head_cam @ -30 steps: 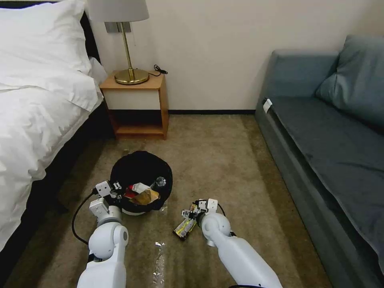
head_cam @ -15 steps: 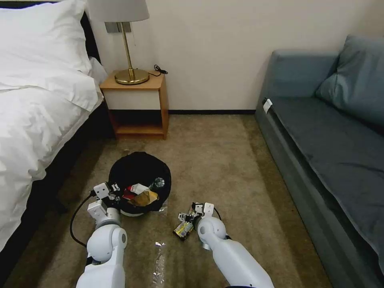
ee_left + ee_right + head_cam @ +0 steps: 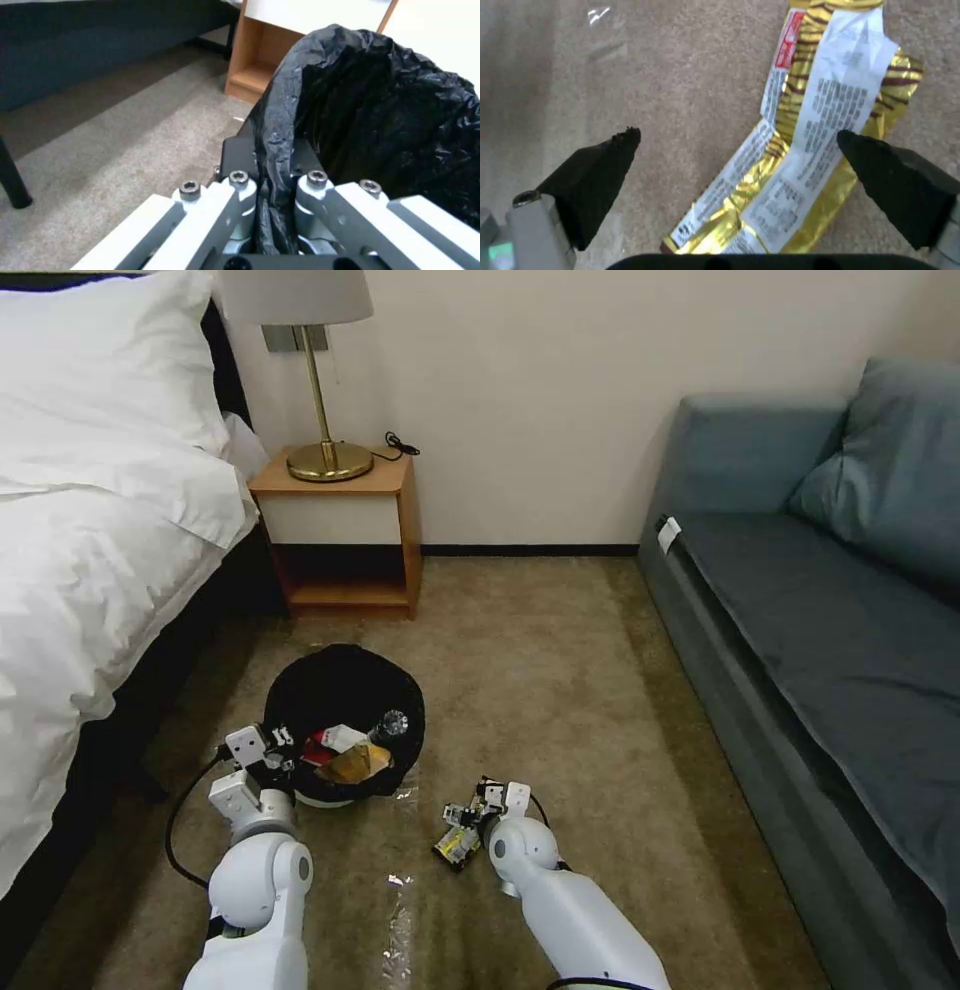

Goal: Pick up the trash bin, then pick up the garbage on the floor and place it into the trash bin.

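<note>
The left gripper pinches the crinkled black liner at the rim of the round trash bin. Just beside the bin, the right gripper hangs spread over the glossy yellow-black wrapper on the carpet.

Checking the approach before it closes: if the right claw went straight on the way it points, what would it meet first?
Probably the yellow-black wrapper on the carpet: the open right claw points down, with the wrapper under its gap, toward one fingertip. Remaining height is unclear.
</note>
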Controlling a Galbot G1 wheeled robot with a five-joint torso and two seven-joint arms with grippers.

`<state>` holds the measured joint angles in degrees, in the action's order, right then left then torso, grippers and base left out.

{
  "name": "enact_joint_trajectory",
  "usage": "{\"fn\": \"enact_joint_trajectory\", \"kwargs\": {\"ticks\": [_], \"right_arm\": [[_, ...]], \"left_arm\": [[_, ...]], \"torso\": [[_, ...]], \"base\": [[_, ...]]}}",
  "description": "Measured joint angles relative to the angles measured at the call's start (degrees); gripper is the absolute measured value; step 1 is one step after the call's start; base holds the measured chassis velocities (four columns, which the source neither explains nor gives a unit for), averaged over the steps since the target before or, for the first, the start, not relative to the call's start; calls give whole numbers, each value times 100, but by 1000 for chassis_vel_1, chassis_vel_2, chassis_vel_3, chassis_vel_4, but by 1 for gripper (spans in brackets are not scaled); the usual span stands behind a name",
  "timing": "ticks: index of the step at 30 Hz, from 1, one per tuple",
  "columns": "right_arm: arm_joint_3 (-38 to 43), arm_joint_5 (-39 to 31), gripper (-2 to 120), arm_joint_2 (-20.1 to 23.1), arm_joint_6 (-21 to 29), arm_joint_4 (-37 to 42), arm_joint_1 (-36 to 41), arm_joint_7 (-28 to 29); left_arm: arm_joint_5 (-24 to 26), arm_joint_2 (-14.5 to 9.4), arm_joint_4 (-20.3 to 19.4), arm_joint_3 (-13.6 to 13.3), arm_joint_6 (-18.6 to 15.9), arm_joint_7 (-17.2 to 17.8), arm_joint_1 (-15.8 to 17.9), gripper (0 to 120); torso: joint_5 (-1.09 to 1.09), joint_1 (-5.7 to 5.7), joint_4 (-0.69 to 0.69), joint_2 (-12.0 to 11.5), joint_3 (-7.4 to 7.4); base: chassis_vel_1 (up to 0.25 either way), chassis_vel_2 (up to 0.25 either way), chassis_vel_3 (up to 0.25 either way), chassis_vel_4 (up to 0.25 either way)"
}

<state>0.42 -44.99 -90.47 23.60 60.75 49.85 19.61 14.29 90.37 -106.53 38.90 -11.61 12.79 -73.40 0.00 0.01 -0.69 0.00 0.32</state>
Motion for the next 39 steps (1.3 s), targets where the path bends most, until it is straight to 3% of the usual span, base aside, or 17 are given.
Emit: {"fn": "enact_joint_trajectory", "kwargs": {"ticks": [8, 17, 27, 39], "right_arm": [[101, 244, 100, 39, -66, -204, 12, -90], [145, 58, 100, 403, 139, 272, 23, 295], [289, 331, 100, 132, 55, 32, 51, 172], [454, 652, 100, -171, -363, -414, 29, -447]], "left_arm": [[1, -16, -111, 40, -30, 5, -56, 4], [63, -57, -92, 104, -35, 7, -57, 4], [56, -36, -71, 38, -32, 5, -12, 4], [31, -14, -140, 33, -34, 14, -36, 4]], "torso": [[1, 0, 1, 0, 0], [0, 0, 0, 0, 0], [0, 0, -1, 0, 0], [0, 0, 0, 0, 0]], "base": [[0, 0, 0, 0], [0, 0, 0, 0], [0, 0, 0, 0], [0, 0, 0, 0]]}}
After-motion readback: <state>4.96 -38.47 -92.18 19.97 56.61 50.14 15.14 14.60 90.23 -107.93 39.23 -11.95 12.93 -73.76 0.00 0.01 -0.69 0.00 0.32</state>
